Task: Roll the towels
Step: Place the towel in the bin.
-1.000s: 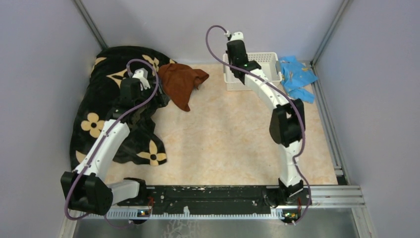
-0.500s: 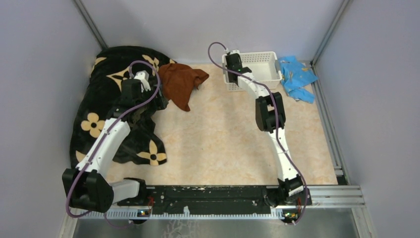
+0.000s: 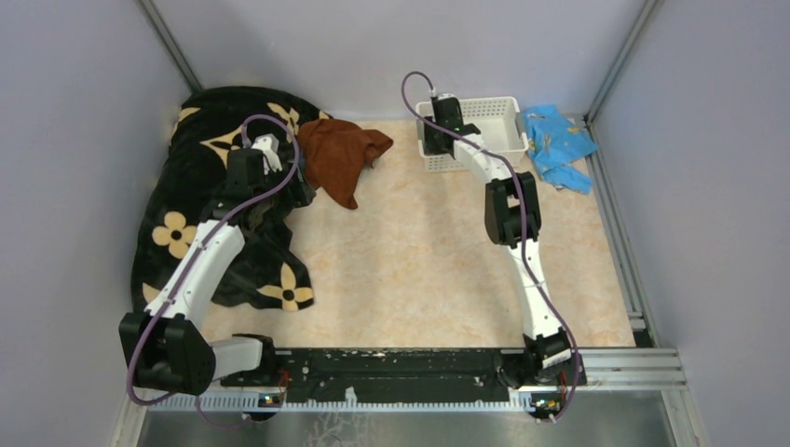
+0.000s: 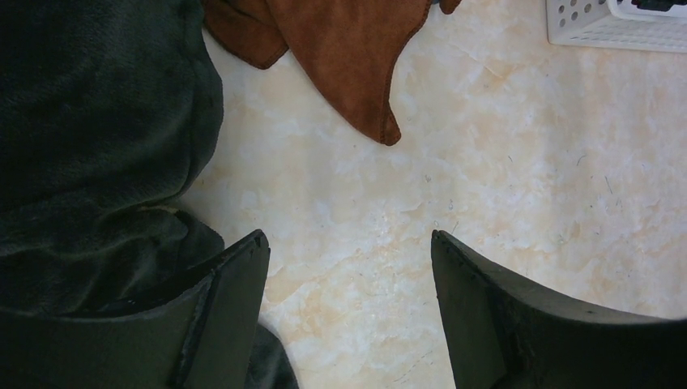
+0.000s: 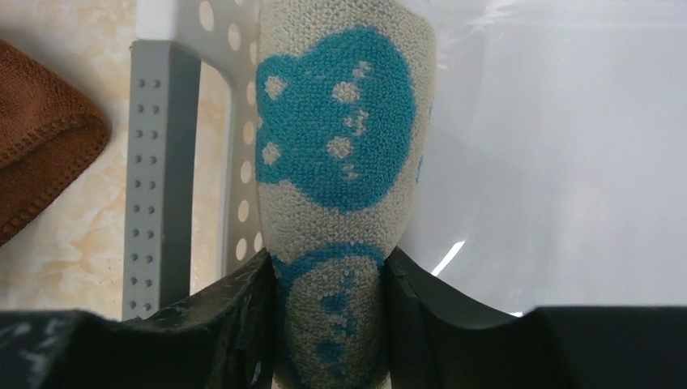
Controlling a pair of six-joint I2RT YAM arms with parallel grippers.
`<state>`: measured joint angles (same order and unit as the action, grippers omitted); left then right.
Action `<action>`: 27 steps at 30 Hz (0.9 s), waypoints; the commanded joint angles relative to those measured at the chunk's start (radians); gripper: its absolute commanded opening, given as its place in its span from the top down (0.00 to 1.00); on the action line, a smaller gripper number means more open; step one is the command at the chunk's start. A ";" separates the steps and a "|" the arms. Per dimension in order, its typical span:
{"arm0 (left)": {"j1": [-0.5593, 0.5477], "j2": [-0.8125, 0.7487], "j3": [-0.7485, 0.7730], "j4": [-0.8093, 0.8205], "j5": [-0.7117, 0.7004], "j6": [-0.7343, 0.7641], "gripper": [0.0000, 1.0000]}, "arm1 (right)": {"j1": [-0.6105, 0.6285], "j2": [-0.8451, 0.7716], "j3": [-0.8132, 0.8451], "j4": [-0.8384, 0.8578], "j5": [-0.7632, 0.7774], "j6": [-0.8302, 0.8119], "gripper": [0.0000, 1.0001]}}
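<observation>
Right tool (image 5: pixel 328 271) clamps the rolled teal-and-white patterned towel (image 5: pixel 344 138) inside the white perforated basket (image 5: pixel 567 203): loosen slowly, withdraw straight. Left tool (image 4: pixel 348 243) wide.

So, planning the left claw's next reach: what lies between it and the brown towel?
Between the left claw and the brown towel, only bare tabletop, per the left wrist view.
</observation>
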<state>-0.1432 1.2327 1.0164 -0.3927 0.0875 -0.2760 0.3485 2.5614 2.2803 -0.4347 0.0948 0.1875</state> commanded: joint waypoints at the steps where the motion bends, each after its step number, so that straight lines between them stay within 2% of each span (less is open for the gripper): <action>1: 0.014 0.012 -0.007 0.003 0.040 -0.005 0.21 | -0.009 -0.053 0.010 -0.028 -0.060 0.044 0.53; 5: 0.020 0.017 -0.009 0.004 0.053 -0.011 0.22 | -0.014 -0.109 -0.035 -0.020 -0.063 0.039 0.48; 11: 0.027 0.017 -0.010 0.002 0.055 -0.016 0.22 | -0.024 -0.156 -0.055 -0.020 -0.053 0.028 0.45; 16: 0.031 0.019 -0.012 0.002 0.062 -0.021 0.22 | -0.034 -0.145 -0.038 -0.049 -0.105 0.033 0.58; 27: 0.043 0.028 -0.012 0.001 0.079 -0.026 0.22 | -0.036 -0.106 0.014 -0.162 -0.172 0.063 0.56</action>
<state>-0.1127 1.2568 1.0126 -0.3935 0.1448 -0.2939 0.3176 2.4939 2.2242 -0.5331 -0.0372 0.2317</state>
